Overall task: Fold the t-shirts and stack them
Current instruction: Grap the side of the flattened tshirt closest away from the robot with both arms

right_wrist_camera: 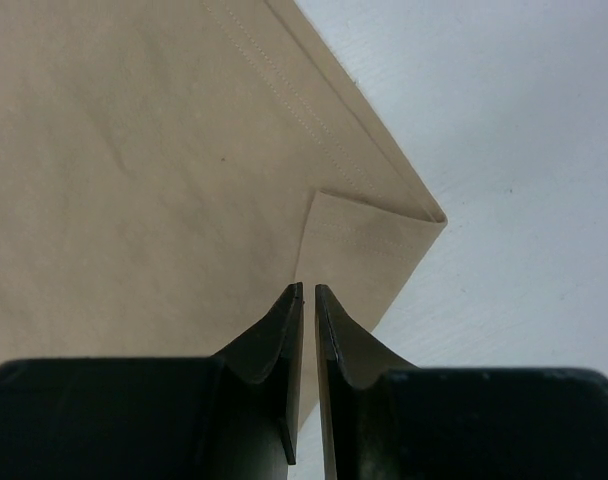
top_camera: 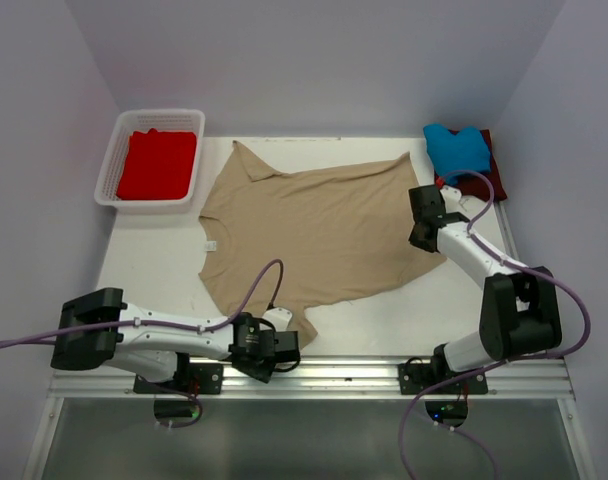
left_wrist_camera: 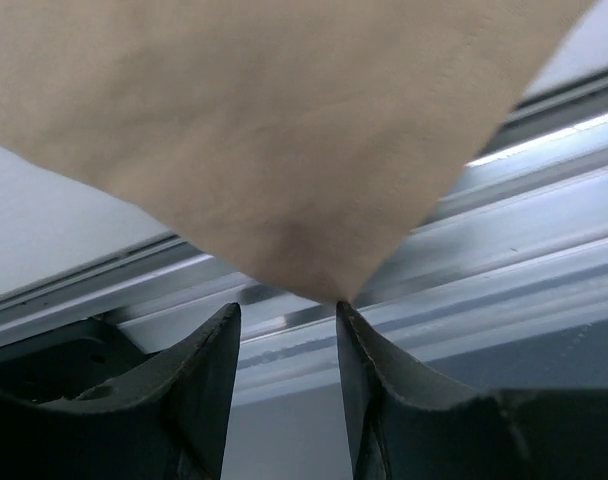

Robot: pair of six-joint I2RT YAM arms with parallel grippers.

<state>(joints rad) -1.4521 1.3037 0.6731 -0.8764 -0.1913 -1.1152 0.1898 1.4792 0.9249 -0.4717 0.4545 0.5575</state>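
Observation:
The tan t-shirt [top_camera: 314,230] lies spread flat on the white table. My left gripper [top_camera: 286,347] is open at the table's near edge, at the shirt's near corner. In the left wrist view the corner's tip [left_wrist_camera: 329,290] hangs just beyond the open left gripper [left_wrist_camera: 284,305], touching no pad that I can see. My right gripper [top_camera: 421,232] is at the shirt's right edge. In the right wrist view the right gripper [right_wrist_camera: 309,288] has its jaws nearly together, above a turned-over hem corner [right_wrist_camera: 384,240]. The blue shirt [top_camera: 456,148] lies on the maroon one [top_camera: 495,176] at the far right. The red shirt [top_camera: 157,165] is in the basket.
The white lattice basket [top_camera: 109,175] stands at the far left. The aluminium rail [top_camera: 364,375] runs along the near edge under my left gripper. Bare table [top_camera: 144,270] shows left of the tan shirt. Pale walls close in the back and sides.

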